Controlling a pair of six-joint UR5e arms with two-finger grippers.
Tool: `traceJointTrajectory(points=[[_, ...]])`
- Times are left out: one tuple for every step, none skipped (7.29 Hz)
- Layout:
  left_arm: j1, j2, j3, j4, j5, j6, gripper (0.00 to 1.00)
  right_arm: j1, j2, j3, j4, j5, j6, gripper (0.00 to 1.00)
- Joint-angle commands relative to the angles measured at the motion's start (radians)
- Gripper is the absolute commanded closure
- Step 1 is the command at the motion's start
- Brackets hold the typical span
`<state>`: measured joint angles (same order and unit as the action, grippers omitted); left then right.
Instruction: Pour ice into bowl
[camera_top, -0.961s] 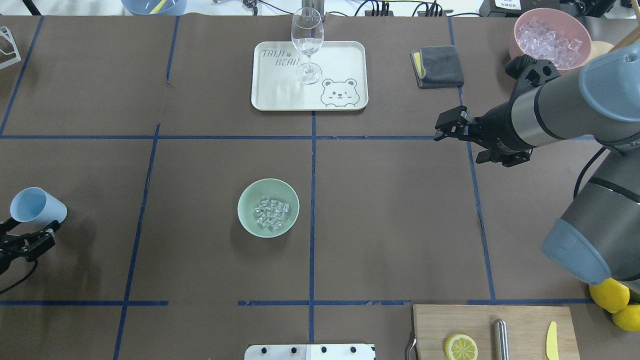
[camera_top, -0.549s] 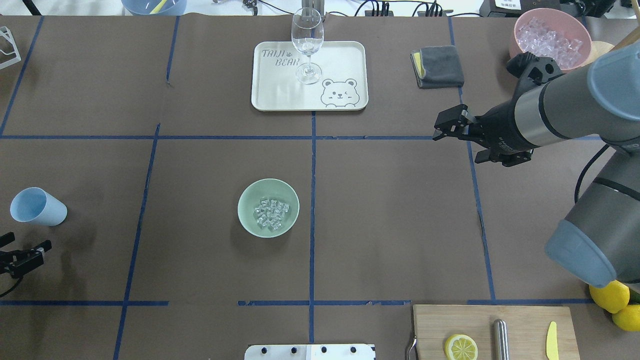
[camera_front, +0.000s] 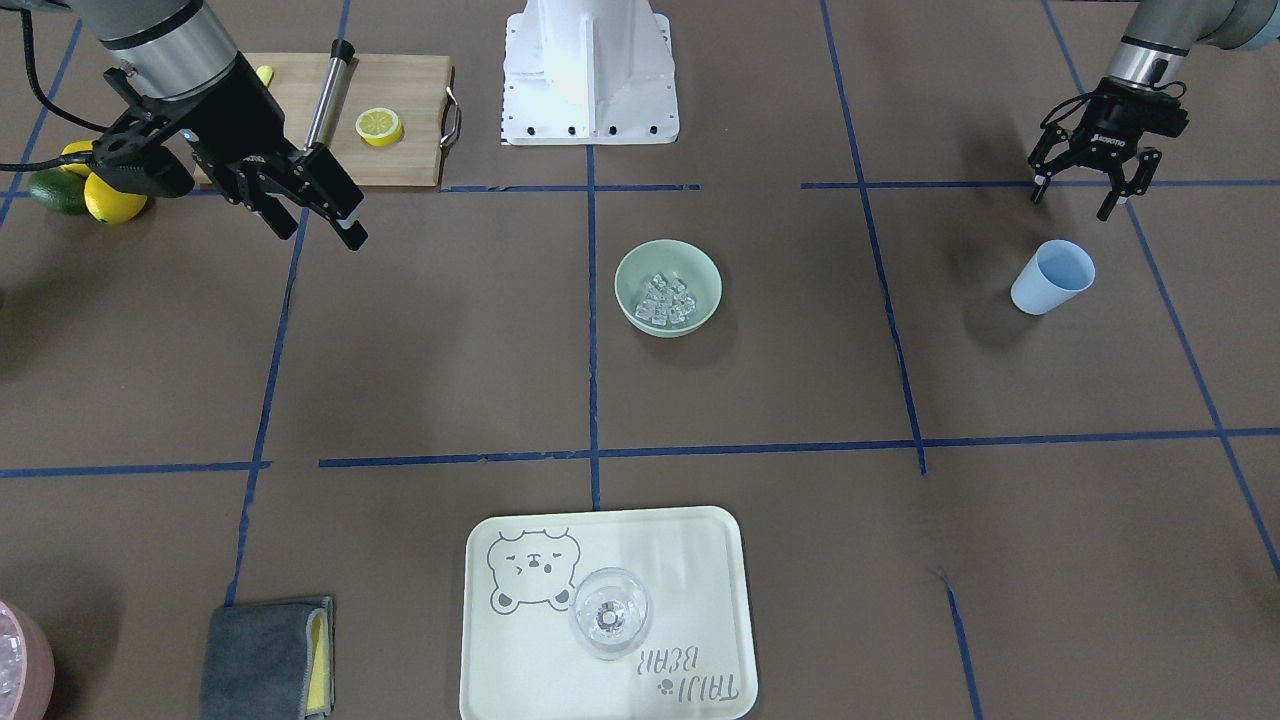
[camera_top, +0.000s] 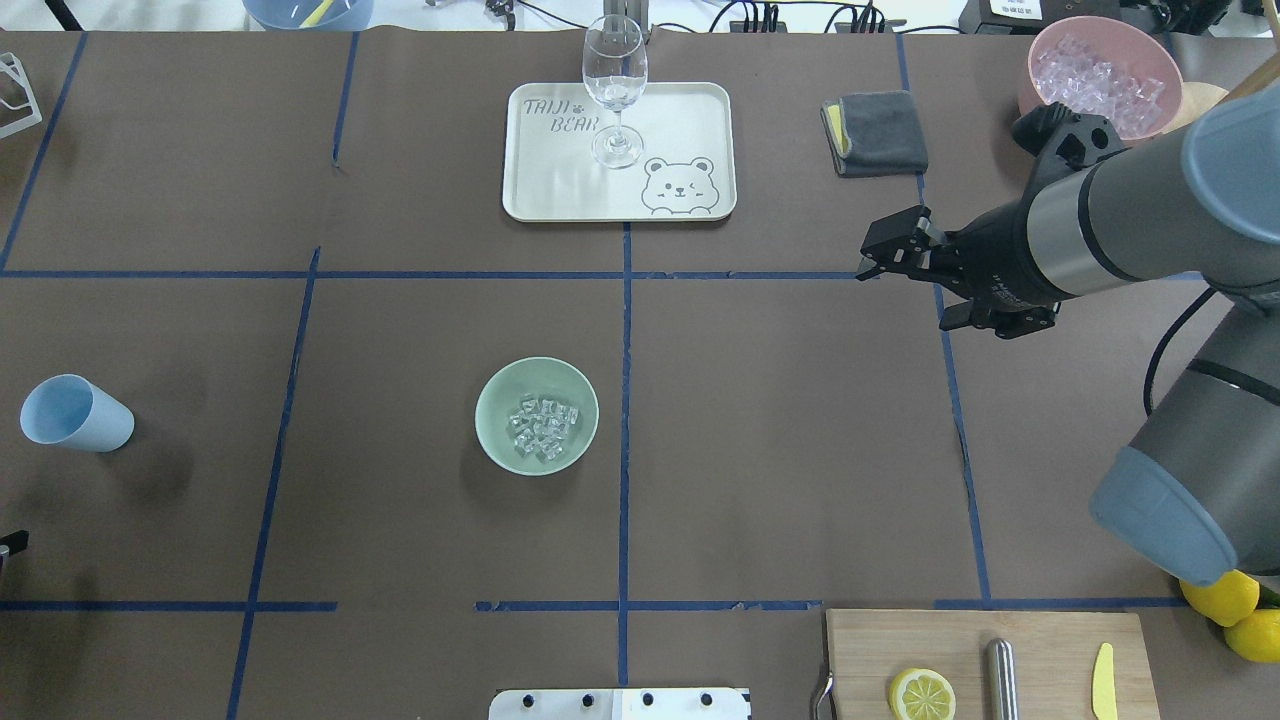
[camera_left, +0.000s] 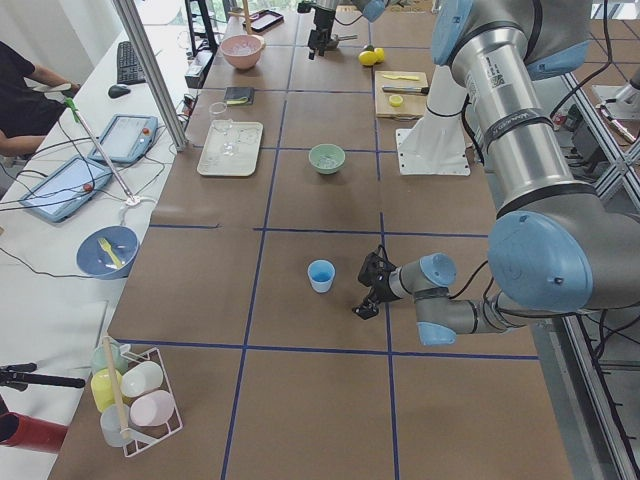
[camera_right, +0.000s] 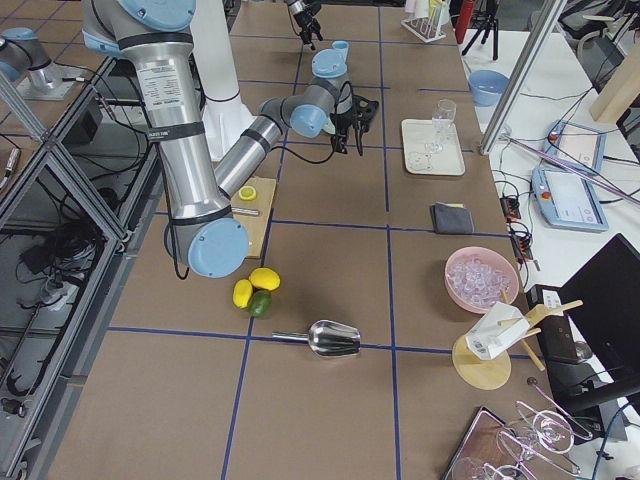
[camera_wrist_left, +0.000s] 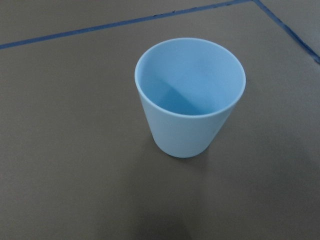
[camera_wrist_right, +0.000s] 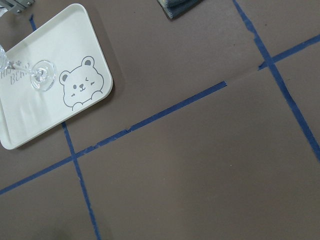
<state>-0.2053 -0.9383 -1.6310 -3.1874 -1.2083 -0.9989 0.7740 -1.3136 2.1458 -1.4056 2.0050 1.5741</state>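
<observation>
The pale mint-green bowl (camera_top: 500, 405) stands near the table's middle and holds a small heap of clear ice cubes (camera_top: 541, 428); both also show in the front view, the bowl (camera_front: 668, 326) and the ice (camera_front: 667, 298). A light blue cup (camera_top: 75, 413) stands upright and empty at the left, filling the left wrist view (camera_wrist_left: 190, 105). My left gripper (camera_front: 1075, 205) is open and empty, drawn back from the cup toward the robot's side. My right gripper (camera_top: 866, 260) is open and empty, hovering far right of the bowl.
A white bear tray (camera_top: 690, 120) with a wine glass (camera_top: 614, 90) sits at the back. A grey cloth (camera_top: 877, 132) and a pink tub of ice (camera_top: 1100, 70) are back right. A cutting board (camera_top: 1040, 640) with a lemon slice and lemons (camera_top: 1220, 590) are front right.
My left gripper has pulled back from the blue cup and almost left the overhead view. The cup stays standing. My right gripper has barely moved.
</observation>
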Motion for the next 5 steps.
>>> traceJointTrajectory(points=[[-0.087, 0.027, 0.010, -0.028, -0.142, 0.112, 0.00, -0.073, 0.034, -0.004, -0.001, -0.018, 0.027, 0.00], [-0.197, 0.007, 0.010, -0.026, -0.231, 0.155, 0.00, -0.094, 0.052, -0.004, -0.003, -0.020, 0.026, 0.00], [-0.311, -0.016, 0.007, -0.019, -0.367, 0.214, 0.00, -0.158, 0.063, -0.006, -0.007, -0.025, 0.026, 0.00], [-0.474, -0.086, 0.040, 0.013, -0.496, 0.289, 0.00, -0.221, 0.100, -0.033, -0.009, -0.053, 0.027, 0.00], [-0.643, -0.137, 0.049, 0.093, -0.652, 0.349, 0.00, -0.299, 0.138, -0.075, -0.010, -0.115, 0.027, 0.00]])
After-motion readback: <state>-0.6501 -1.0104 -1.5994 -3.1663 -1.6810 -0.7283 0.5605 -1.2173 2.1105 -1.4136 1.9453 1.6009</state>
